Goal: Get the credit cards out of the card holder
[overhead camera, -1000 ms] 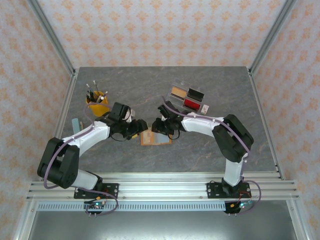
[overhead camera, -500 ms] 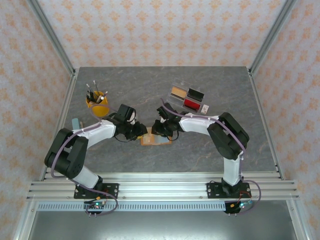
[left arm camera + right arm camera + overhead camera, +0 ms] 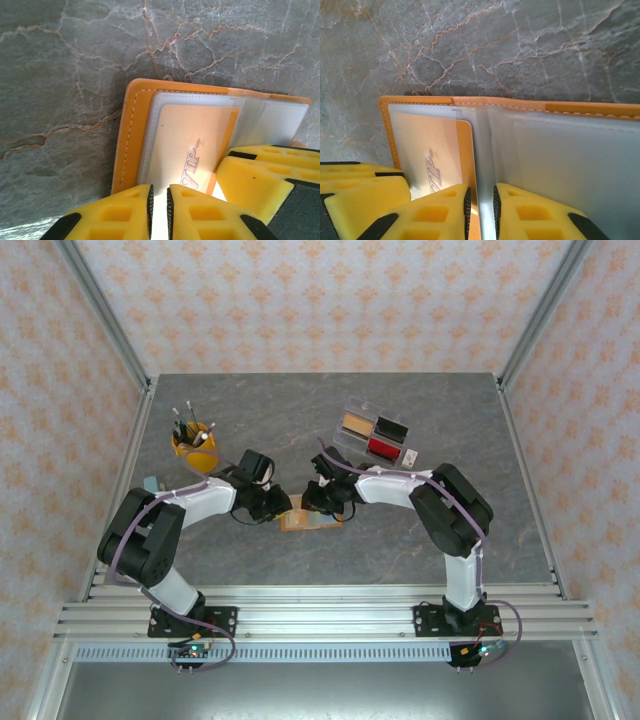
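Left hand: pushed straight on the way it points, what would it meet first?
The pale VIP card in the open card holder, directly ahead of the left hand; the hand may be touching its near edge, but depth is unclear.

Card holder (image 3: 131, 145): orange outside, pale stitches along edge, pale grey-blue inside.
Card (image 3: 185, 145) in it: light peach, orange stripe down one side, shiny "VIP" letters.
Table (image 3: 75, 60): grey stone look, thin white and brown lines.
Left gripper (image 3: 159, 195), right gripper (image 3: 480, 197): yellow, black parts.
Walls (image 3: 330, 300): cream, orange flower shapes.
Cup (image 3: 193, 447): yellow.
Tray (image 3: 375, 428): clear, with tan, black and red pieces.
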Tool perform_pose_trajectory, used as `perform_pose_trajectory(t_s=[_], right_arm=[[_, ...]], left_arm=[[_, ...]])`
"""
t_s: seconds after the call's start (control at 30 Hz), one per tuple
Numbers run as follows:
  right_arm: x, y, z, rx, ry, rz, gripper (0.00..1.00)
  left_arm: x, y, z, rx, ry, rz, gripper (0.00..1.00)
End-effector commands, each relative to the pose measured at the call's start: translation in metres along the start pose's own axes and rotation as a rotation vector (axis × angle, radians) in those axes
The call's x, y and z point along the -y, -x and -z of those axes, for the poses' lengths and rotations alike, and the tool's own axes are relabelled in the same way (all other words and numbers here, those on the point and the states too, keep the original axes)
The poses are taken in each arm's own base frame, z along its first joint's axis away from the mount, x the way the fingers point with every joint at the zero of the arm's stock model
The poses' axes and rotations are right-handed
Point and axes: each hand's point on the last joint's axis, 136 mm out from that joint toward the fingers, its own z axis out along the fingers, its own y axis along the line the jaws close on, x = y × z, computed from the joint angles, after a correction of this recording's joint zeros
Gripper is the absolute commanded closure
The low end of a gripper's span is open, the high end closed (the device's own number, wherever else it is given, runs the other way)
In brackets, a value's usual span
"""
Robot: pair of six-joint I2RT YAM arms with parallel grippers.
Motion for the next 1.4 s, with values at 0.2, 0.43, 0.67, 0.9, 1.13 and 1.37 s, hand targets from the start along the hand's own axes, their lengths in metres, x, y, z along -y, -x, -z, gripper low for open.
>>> perform_pose_trajectory(t_s=[0.2, 0.43, 0.67, 0.9, 1.13, 1.37], right_arm=[[-0.007, -0.008, -0.008, -0.032, 0.063, 0.030, 0.81], [-0.010, -0.010, -0.008, -0.043, 0.078, 0.051, 0.80], [-0.014, -0.014, -0.009, -0.068, 0.100, 0.073, 0.81], [-0.007, -0.014, -0.005, -0.046, 0.078, 0.077, 0.85], [0.002, -0.017, 0.000, -0.029, 0.046, 0.089, 0.90], [0.015, -0.016, 0.006, -0.017, -0.028, 0.109, 0.93]], left_arm=[[-0.024, -0.006, -0.015, -0.009, 0.081, 0.023, 0.84], [-0.037, -0.011, -0.019, -0.009, 0.106, 0.039, 0.85], [-0.042, -0.015, -0.022, -0.013, 0.107, 0.051, 0.86], [-0.043, -0.013, -0.019, -0.006, 0.121, 0.047, 0.86], [-0.047, -0.012, -0.018, 0.001, 0.146, 0.047, 0.84], [-0.051, -0.012, -0.017, 0.010, 0.163, 0.058, 0.78]])
